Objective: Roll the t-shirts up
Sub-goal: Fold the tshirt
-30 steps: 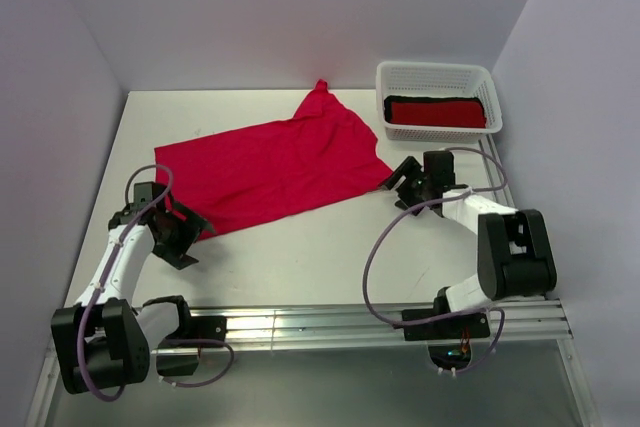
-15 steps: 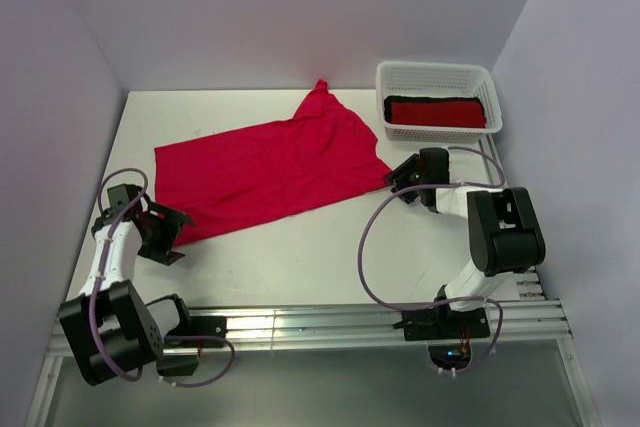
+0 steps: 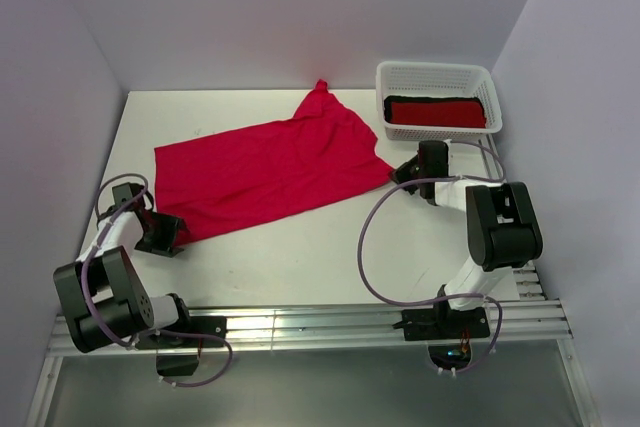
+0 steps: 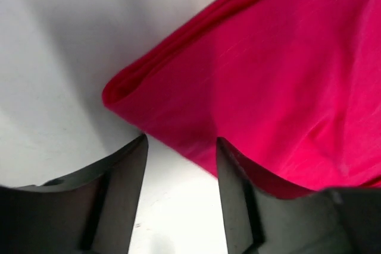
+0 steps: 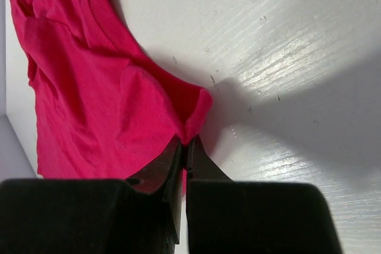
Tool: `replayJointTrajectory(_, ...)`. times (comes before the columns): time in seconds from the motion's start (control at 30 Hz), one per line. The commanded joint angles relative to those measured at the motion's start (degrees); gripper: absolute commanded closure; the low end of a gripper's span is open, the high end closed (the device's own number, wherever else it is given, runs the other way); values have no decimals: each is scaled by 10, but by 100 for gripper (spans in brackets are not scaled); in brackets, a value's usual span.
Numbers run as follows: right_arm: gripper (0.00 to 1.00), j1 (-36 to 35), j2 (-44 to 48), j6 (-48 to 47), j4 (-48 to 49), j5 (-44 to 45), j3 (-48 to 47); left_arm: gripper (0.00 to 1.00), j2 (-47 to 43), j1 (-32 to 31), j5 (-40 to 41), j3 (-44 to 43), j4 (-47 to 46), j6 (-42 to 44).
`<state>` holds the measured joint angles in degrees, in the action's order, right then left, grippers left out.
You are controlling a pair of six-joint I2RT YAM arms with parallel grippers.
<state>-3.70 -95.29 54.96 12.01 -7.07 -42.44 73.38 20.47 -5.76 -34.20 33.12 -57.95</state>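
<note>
Jaws of the right gripper [image 5: 186,145] are pinched together on the right-hand corner of the bright pinkish-crimson cloth t-shirt [image 3: 270,169], which lies spread flat on the white table [image 3: 300,252]. The left gripper [image 4: 180,147] stands partly open at the shirt's near-left corner.

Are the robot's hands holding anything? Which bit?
The right hand pinches the pink t-shirt by a corner. The left hand is open at another corner, gripping nothing yet.
</note>
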Motion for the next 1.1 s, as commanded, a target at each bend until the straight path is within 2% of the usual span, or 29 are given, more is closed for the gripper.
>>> replayJointTrajectory(0.0, 100, 3, 9, -12, -10, 14, -19, 46, 35, 3, 55, -2, -41, -12)
replayJointTrajectory(0.13, 100, 1, 28, -12, -37, 11, -9, 51, 80, 3, 84, -27, -36, 5)
replayJointTrajectory(0.2, 100, 0, 42, -15, -80, 17, -9, 54, 104, 3, 91, -39, -26, 7)
replayJointTrajectory(0.23, 100, 0, 48, -17, -90, 17, -4, 61, 110, 4, 91, -46, -22, 12)
replayJointTrajectory(0.3, 100, -2, 74, -17, -123, 21, 4, 65, 126, 3, 93, -48, -15, 13)
replayJointTrajectory(0.33, 100, -6, 83, -20, -136, 21, 15, 81, 131, 3, 93, -49, -9, 14)
replayJointTrajectory(0.37, 100, -9, 101, -21, -146, 22, 20, 93, 142, 3, 94, -49, -6, 15)
replayJointTrajectory(0.4, 100, -11, 111, -21, -175, 27, 25, 99, 147, 3, 94, -49, -1, 14)
replayJointTrajectory(0.57, 100, -18, 188, -15, -239, 35, 73, 100, 142, 3, 120, -56, 49, 18)
replayJointTrajectory(0.67, 100, -17, 225, -21, -308, 43, 82, 100, 122, 3, 144, -61, 87, 19)
replayJointTrajectory(0.8, 100, -20, 276, -30, -398, 41, 110, 100, 108, 3, 125, -69, 122, 7)
replayJointTrajectory(1.07, 100, -29, 427, -34, -534, 59, 185, 99, 145, 2, 142, -86, 200, -10)
